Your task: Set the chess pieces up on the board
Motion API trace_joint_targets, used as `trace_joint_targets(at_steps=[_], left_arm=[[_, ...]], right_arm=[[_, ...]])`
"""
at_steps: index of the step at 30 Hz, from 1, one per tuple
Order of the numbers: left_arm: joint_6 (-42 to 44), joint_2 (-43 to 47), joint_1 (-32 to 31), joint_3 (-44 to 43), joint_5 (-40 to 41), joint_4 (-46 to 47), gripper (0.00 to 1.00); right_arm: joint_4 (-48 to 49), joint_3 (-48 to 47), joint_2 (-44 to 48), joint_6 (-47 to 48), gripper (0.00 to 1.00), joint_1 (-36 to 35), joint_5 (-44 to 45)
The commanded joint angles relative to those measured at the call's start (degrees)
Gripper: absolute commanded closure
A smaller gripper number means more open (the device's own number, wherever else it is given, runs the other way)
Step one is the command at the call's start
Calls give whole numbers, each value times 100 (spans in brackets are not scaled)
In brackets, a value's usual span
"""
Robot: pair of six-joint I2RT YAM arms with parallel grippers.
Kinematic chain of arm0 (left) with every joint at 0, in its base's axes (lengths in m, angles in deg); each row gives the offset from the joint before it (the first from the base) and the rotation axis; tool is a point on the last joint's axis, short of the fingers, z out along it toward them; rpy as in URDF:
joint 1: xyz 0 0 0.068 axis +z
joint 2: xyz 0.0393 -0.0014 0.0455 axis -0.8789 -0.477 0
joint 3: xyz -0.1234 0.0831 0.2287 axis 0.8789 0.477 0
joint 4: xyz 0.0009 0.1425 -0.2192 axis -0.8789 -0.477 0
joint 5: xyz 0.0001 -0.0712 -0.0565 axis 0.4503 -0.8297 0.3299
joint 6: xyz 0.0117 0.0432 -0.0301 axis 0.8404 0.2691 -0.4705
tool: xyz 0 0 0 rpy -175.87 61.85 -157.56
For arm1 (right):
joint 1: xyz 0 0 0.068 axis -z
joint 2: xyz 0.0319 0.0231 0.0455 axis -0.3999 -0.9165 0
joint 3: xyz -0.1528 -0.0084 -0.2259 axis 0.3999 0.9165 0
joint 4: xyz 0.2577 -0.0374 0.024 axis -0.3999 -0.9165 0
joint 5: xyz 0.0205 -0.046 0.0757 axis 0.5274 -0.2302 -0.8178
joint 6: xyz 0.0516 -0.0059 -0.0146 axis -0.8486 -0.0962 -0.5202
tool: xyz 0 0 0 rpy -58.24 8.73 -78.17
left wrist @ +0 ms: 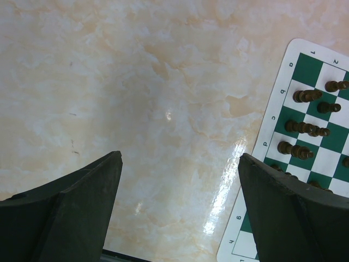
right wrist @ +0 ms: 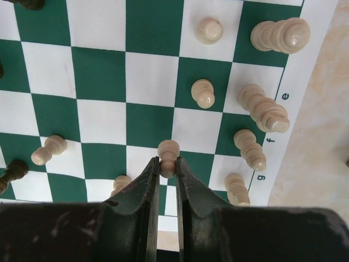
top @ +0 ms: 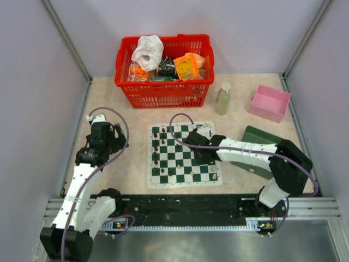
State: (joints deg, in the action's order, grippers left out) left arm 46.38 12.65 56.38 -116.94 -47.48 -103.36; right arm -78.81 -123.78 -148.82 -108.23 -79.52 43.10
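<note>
We see the board (right wrist: pixel 98 71) as a flat, matte mat of dark green and white checks with a white, lettered border, lying on a glossy desk (left wrist: pixel 136 82) of cream marbled stone. The right pincer (right wrist: pixel 168 164) is over the board's right half. Its two dark, tapered fingers (right wrist: pixel 143 188) are clamped on a cream pawn (right wrist: pixel 168 150), a small turned piece with a round head. In the right wrist view the pawn's long axis runs in line with the fingers, head pointing towards them. We cannot tell whether its foot touches the board.

Other cream pieces (right wrist: pixel 264 109) stand around it on the squares by the lettered edge. They are smooth and ringed like lathe work, the taller ones nearest the border. In this view their tops lean outward, away from the picture's centre.

The dark brown pieces (left wrist: pixel 307 95) line the opposite side of the board. They are slender and knobbed, their tops pointing right in the left wrist view.

The left pincer (left wrist: pixel 180 213) hangs over bare desk beside that side of the board. Its broad black fingers are spread wide apart with nothing between them.

Behind the board stand a red plastic lattice basket (top: pixel 163 87), a pale bottle (top: pixel 222 99) and a pink box (top: pixel 269 102).
</note>
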Motion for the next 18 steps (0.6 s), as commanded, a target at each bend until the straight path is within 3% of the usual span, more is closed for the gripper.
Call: trace_joint_targets(at_steps=[1,18], left_arm=[[32,53,-6,22,-23,219,7],[32,35,-6,13,-23,210,7]], right_arm=[[-40,-40,-123,-102,87,40,235],[215,180,-80,-76,86,268,94]])
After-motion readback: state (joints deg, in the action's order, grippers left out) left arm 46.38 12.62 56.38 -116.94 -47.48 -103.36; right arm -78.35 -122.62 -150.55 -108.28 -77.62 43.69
